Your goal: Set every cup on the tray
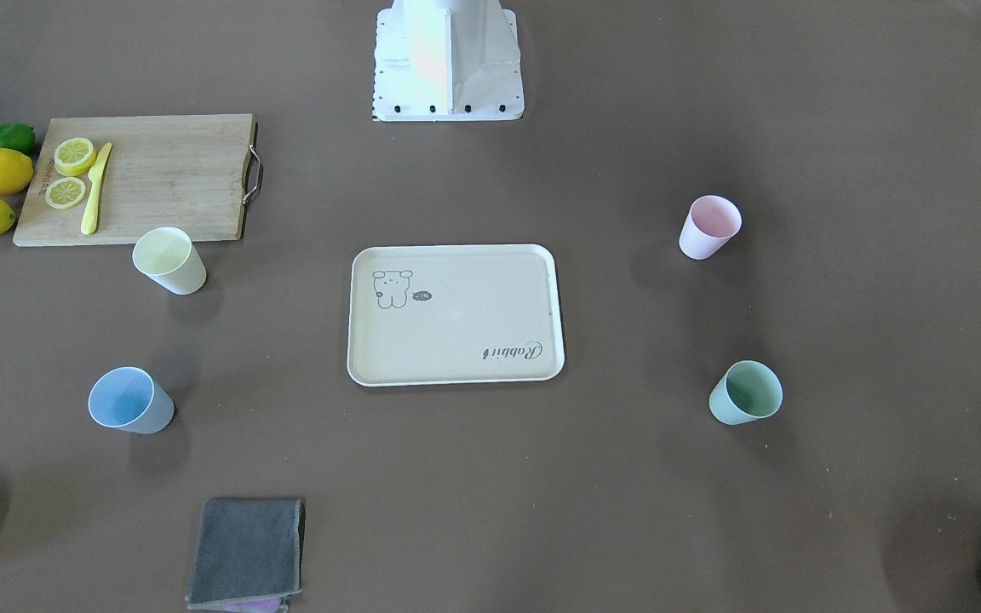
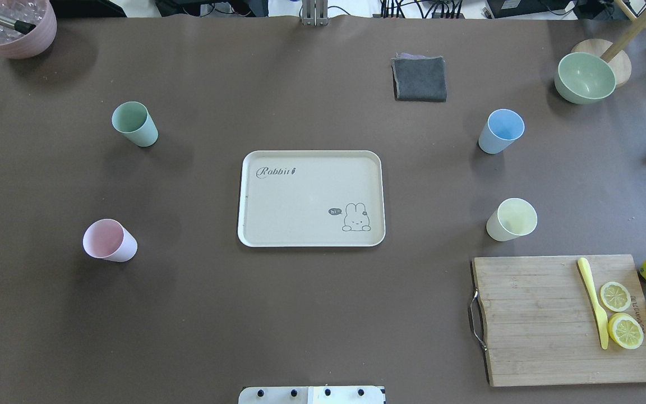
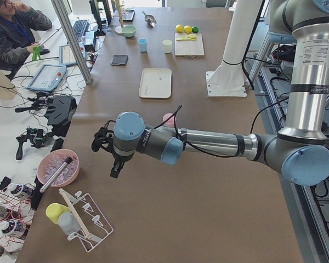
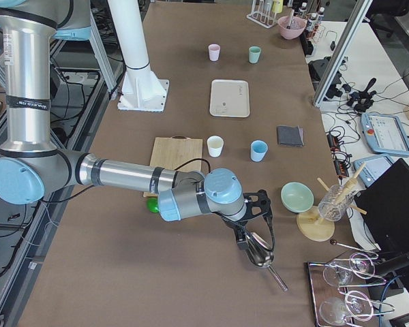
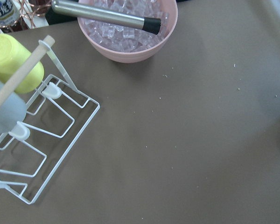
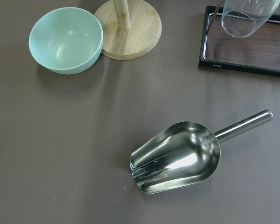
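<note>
The cream tray lies flat at the table's middle with nothing on it; it also shows in the front-facing view. Four cups stand upright on the table, apart from the tray. The mint green cup and pink cup are left of it. The light blue cup and pale yellow cup are right of it. My left gripper hovers far off at the table's left end. My right gripper hovers at the right end. Both are open.
A wooden cutting board with lemon slices and a yellow knife lies near the yellow cup, with lemons beside it. A grey cloth, a pale-green bowl and a steel scoop are on the right. A mauve pot of ice and a wire rack are on the left.
</note>
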Controlling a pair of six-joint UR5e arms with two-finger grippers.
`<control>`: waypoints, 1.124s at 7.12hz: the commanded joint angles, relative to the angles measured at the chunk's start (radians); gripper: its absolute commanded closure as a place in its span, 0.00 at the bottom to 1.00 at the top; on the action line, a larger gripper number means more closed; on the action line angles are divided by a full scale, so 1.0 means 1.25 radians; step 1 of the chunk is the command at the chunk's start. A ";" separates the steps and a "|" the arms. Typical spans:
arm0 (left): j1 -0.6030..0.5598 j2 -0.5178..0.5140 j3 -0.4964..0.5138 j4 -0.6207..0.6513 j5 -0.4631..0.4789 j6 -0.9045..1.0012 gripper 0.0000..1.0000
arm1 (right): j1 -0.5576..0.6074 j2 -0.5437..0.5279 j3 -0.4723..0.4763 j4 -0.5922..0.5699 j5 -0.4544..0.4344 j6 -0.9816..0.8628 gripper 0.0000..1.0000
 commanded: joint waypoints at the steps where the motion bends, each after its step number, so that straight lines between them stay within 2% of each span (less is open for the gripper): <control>1: 0.005 -0.014 0.005 -0.048 -0.001 -0.035 0.02 | -0.008 0.016 0.018 0.028 0.010 0.118 0.00; 2: 0.036 -0.056 0.005 -0.048 -0.002 -0.096 0.02 | -0.038 0.039 0.031 0.027 0.010 0.193 0.00; 3: 0.085 -0.057 -0.008 -0.060 -0.009 -0.170 0.02 | -0.105 0.048 0.066 0.027 -0.008 0.303 0.00; 5: 0.182 -0.065 -0.017 -0.157 -0.001 -0.387 0.02 | -0.262 0.080 0.138 0.028 -0.139 0.531 0.00; 6: 0.247 -0.076 -0.058 -0.176 0.009 -0.553 0.02 | -0.293 0.094 0.143 0.027 -0.150 0.578 0.00; 7: 0.346 -0.067 -0.139 -0.175 0.103 -0.698 0.02 | -0.314 0.093 0.157 0.027 -0.152 0.604 0.00; 8: 0.455 -0.056 -0.165 -0.173 0.201 -0.786 0.02 | -0.348 0.087 0.173 0.026 -0.165 0.650 0.00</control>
